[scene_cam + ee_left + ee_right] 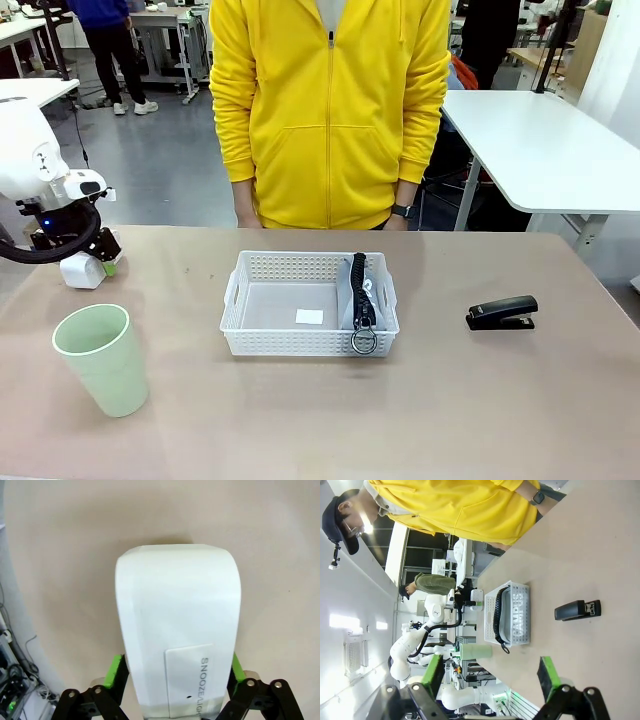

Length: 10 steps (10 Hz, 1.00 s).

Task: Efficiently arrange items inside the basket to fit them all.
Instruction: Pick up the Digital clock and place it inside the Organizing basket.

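Left wrist view: my left claw (176, 669) straddles the flat white box (177, 605) on the desk (60, 555), green pads (116, 672) flanking its long sides; whether they grip it, I cannot tell. It looks rigid, light and probably slick, best pinched across its narrow width. My right claw (491, 675) hangs released, empty.

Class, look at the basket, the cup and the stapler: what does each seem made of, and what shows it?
Basket: white plastic, probably, matt; its walls are moulded with rows of small holes.
Cup: pale green plastic by its look, smooth and even, faintly shiny.
Stapler: black casing, plastic or painted metal; a paler, metal-looking edge shows at its base.
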Available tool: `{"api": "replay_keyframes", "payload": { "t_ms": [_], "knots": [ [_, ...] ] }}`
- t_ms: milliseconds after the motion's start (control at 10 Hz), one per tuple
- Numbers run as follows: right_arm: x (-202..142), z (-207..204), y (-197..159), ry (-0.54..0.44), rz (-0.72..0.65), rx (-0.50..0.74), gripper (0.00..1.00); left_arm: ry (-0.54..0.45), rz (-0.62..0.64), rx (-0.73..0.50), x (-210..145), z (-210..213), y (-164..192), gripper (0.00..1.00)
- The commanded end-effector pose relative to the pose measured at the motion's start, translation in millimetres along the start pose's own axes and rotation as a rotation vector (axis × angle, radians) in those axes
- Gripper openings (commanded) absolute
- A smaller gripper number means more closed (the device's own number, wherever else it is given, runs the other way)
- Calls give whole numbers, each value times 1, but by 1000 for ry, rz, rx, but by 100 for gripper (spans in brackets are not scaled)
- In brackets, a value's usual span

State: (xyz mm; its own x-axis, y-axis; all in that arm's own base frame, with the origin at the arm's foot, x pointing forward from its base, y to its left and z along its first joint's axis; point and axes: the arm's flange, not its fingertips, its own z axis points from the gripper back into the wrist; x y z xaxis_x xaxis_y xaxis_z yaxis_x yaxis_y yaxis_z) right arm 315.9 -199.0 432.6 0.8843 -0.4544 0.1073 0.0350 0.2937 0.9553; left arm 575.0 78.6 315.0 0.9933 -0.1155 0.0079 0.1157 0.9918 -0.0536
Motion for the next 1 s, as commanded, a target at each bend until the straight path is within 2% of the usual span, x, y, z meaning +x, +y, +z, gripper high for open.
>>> {"api": "replay_keyframes", "payload": {
  "t_ms": [0, 100, 200, 300, 500, 700, 800, 900],
  "knots": [
    [-1, -1, 0, -3, 17, 13, 100, 22, -9, -2, 2, 2, -1, 42],
    [-1, -1, 0, -3, 17, 13, 100, 4, -8, 6, 3, 2, -1, 0],
    [-1, -1, 0, -3, 17, 13, 100, -14, -14, 5, 2, 2, -2, 37],
    [-1, -1, 0, -3, 17, 13, 100, -62, -30, 2, 1, 4, -2, 0],
    [-1, -1, 0, -3, 17, 13, 100, -117, -48, 2, 0, 6, -3, 0],
    [-1, -1, 0, -3, 17, 13, 100, -120, -47, -5, -1, 8, -3, 0],
    [-1, -1, 0, -3, 17, 13, 100, -107, -46, -51, -3, 16, -1, 0],
    [-1, -1, 0, -3, 17, 13, 100, -112, -69, -171, -15, 46, 2, 0]
  ]
}}
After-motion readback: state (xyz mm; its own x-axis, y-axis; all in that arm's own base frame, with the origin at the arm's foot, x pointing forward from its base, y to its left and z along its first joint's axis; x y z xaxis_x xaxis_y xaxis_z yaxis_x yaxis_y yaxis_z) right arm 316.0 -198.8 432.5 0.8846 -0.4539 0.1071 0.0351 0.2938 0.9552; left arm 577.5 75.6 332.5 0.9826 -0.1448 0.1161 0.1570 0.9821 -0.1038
